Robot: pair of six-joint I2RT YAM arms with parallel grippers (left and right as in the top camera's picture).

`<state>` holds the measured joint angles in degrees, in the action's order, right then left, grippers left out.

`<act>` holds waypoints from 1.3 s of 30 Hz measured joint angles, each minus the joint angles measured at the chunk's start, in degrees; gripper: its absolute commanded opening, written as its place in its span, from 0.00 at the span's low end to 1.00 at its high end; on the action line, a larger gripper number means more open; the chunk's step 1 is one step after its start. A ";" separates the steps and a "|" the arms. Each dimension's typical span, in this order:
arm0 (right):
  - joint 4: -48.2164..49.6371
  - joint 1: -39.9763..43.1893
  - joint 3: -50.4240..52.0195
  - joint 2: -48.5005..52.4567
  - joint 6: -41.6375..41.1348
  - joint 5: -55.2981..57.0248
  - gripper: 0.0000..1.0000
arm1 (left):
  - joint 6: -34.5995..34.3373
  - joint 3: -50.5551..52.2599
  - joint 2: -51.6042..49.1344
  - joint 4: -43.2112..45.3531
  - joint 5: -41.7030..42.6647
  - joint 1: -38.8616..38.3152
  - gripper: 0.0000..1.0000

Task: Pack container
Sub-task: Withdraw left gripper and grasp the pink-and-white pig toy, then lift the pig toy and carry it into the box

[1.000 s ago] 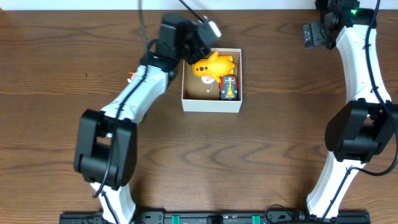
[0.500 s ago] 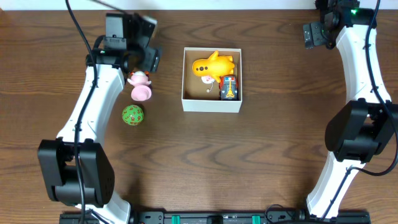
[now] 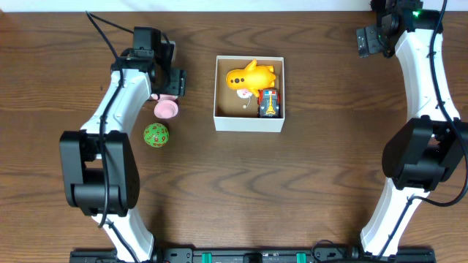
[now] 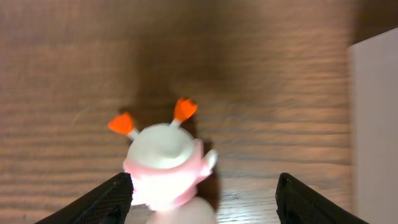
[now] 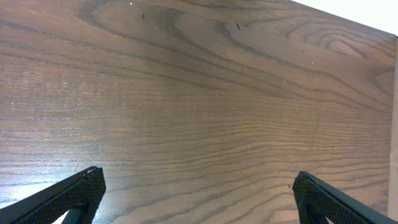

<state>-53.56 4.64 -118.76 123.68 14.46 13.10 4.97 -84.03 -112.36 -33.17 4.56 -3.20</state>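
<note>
The container is a square white-walled box with a brown inside, at the table's middle back. In it lie a yellow toy and a small toy car. Left of it on the table lies a pink and white toy with two orange feelers. My left gripper is open, just above and behind this toy. In the left wrist view the toy sits between the spread fingers, nearer the left one, and the container's white wall shows at the right. My right gripper is open and empty over bare wood at the far right back.
A green ball lies on the table just in front of the pink toy, to its left. The right arm stands along the table's right side. The table's back edge meets a white wall behind the container.
My left arm swung left from the container's back left corner, uncovering the pink toy and green ball, then came down over the pink toy. The right arm has not moved.
</note>
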 measured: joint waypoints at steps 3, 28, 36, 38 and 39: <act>0.02 0.00 0.00 0.00 0.00 0.00 0.99 | -1.84 0.00 -0.11 -1.22 -3.17 0.00 0.64; 0.00 0.00 0.00 0.00 0.00 0.02 0.99 | -9.49 0.02 -2.95 -6.67 -4.52 0.00 0.63; 0.02 0.00 0.00 0.00 0.00 0.02 0.99 | -9.90 0.11 -4.15 -6.64 -3.87 0.00 0.24; 0.00 0.00 0.00 0.00 0.00 0.02 0.99 | -9.86 0.11 -4.17 -6.67 -3.80 0.00 0.19; 0.02 0.00 0.00 0.00 0.00 0.02 0.99 | -9.73 0.11 -4.17 -6.67 -3.78 0.00 0.14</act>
<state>-53.54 4.64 -118.76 123.68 14.46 13.13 -4.75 -83.92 -116.53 -39.83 0.78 -3.20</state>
